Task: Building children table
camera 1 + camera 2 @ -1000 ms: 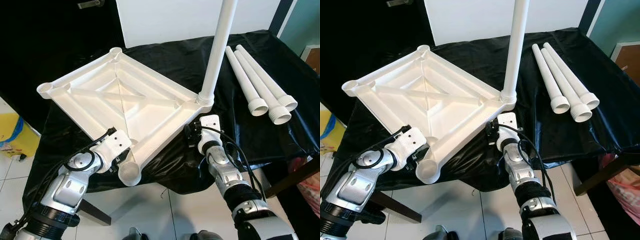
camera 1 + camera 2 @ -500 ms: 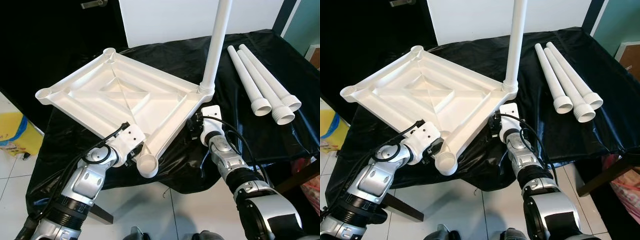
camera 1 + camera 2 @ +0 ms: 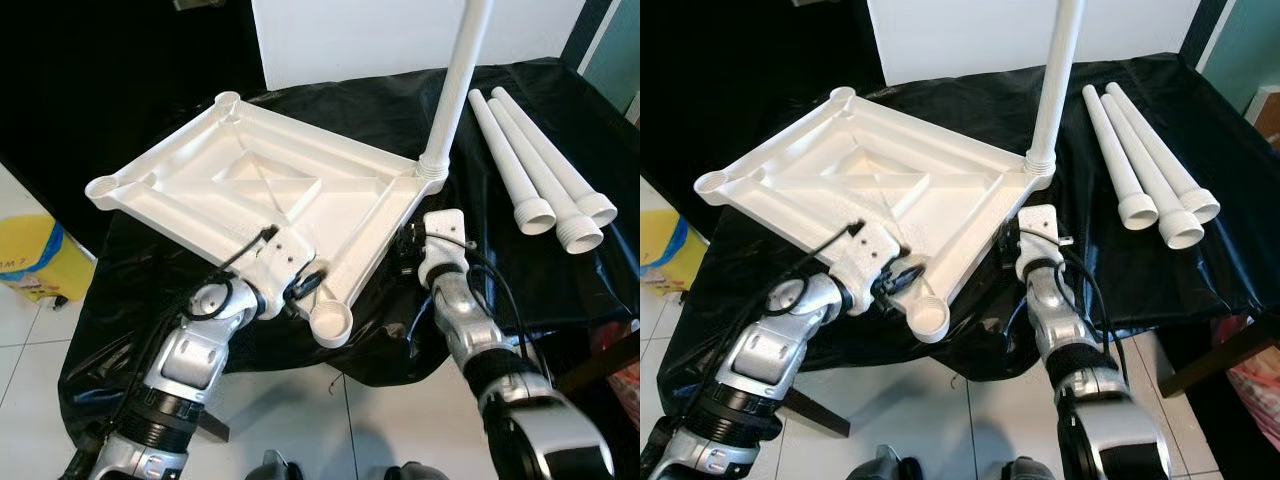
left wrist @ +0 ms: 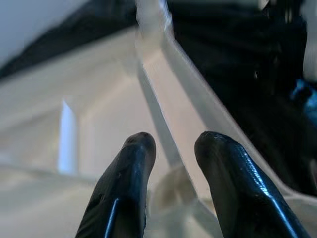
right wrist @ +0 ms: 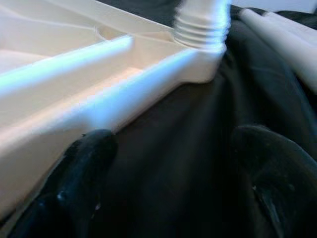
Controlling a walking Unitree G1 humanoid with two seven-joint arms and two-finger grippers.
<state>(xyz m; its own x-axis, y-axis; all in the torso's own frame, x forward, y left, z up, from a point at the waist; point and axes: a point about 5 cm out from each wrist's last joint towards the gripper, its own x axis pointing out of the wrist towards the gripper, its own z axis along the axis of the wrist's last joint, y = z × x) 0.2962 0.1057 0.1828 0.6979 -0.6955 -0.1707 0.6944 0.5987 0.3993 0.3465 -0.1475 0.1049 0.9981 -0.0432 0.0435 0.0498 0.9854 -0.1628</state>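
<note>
1. Tabletop (image 3: 250, 190), white plastic and turned underside up, lies on a table covered in black cloth (image 3: 500, 270); its ribs cross in the middle and each corner has a round socket.
2. One white leg (image 3: 455, 90) stands upright, screwed into the corner socket on the robot's right side.
3. Three loose legs (image 3: 535, 165) lie side by side on the cloth further to the right, well apart from the tabletop, with their threaded ends toward the robot.
4. The nearest corner socket (image 3: 332, 322) is near the edge of the table.
5. The left gripper (image 4: 171, 148) sits at the tabletop's near edge just beside that socket; its two black fingers (image 4: 124, 188) stand a little apart, with nothing between them.
6. The right gripper (image 5: 163, 163) is beside the near right edge of the tabletop, below the upright leg; its fingers (image 5: 84, 168) are wide apart over the black cloth, one just beside the rim.
7. A yellow object (image 3: 35, 265) rests on the tiled floor (image 3: 30, 380) at the left.
</note>
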